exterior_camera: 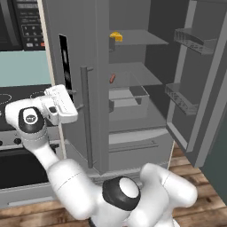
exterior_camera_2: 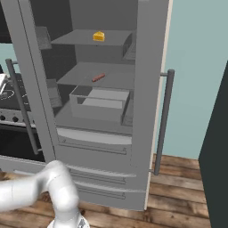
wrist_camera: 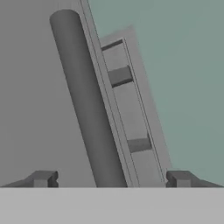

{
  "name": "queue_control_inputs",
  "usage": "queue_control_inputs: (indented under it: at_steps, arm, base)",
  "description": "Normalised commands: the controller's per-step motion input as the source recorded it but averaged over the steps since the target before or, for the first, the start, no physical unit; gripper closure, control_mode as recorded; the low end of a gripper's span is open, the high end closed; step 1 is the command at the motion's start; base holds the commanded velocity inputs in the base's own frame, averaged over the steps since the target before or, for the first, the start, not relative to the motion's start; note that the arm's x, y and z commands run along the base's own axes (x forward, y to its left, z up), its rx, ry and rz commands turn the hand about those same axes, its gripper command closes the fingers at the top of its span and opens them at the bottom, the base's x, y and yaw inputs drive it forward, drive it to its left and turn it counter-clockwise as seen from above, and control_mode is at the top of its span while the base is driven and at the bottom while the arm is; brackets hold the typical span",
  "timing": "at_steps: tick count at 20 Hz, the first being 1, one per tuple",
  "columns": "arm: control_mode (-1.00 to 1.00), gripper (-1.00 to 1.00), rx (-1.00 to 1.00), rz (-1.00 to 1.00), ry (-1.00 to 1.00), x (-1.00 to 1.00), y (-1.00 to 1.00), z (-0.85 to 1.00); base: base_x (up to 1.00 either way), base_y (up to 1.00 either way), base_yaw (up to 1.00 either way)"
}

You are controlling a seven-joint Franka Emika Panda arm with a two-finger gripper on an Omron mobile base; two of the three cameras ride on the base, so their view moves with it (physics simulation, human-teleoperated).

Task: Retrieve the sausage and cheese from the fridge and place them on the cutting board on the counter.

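Observation:
The grey fridge (exterior_camera: 84,48) stands with both doors swung open. On its top shelf sits the yellow cheese (exterior_camera: 116,36) wedge, also seen as the cheese (exterior_camera_2: 99,36) from the right. One shelf lower lies the reddish-brown sausage (exterior_camera: 112,78), the sausage (exterior_camera_2: 98,78) near that shelf's middle. My gripper (exterior_camera: 76,100) is at the left door's vertical bar handle (exterior_camera: 86,115), well left of both foods. In the hand view my gripper (wrist_camera: 111,179) is open, its fingertips (wrist_camera: 41,178) apart on either side of the handle (wrist_camera: 85,100) without touching it. The cutting board and counter are out of view.
A black-topped stove (exterior_camera: 11,99) with oven sits left of the fridge, a microwave panel (exterior_camera: 27,22) above it. The right door (exterior_camera: 201,88) with bins (exterior_camera: 193,42) juts out toward me. A clear drawer (exterior_camera: 128,101) sits under the sausage shelf. The floor (exterior_camera_2: 178,209) is wood.

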Motion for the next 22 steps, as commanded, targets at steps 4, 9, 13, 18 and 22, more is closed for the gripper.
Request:
queue_control_inputs:
  at_steps: [4,9,13,18,22]
  arm:
    - [-1.0,-1.0,-0.03,0.31,-0.07,-0.9,-0.01,0.0]
    - [-1.0,-1.0,-0.02,0.23,-0.17,-1.0,-0.05,0.08]
    - [-1.0,-1.0,0.0,0.24,-0.14,-0.98,-0.53,0.31]
    - [-1.0,-1.0,0.25,0.21,-0.05,-0.83,-0.85,0.1]
    - [-1.0,-1.0,0.36,0.17,-0.12,-0.6,-0.97,0.31]
  base:
    - [0.0,0.0,0.0]
    - [0.0,0.0,0.0]
    - [0.0,0.0,0.0]
    - [0.0,0.0,0.0]
    - [0.0,0.0,0.0]
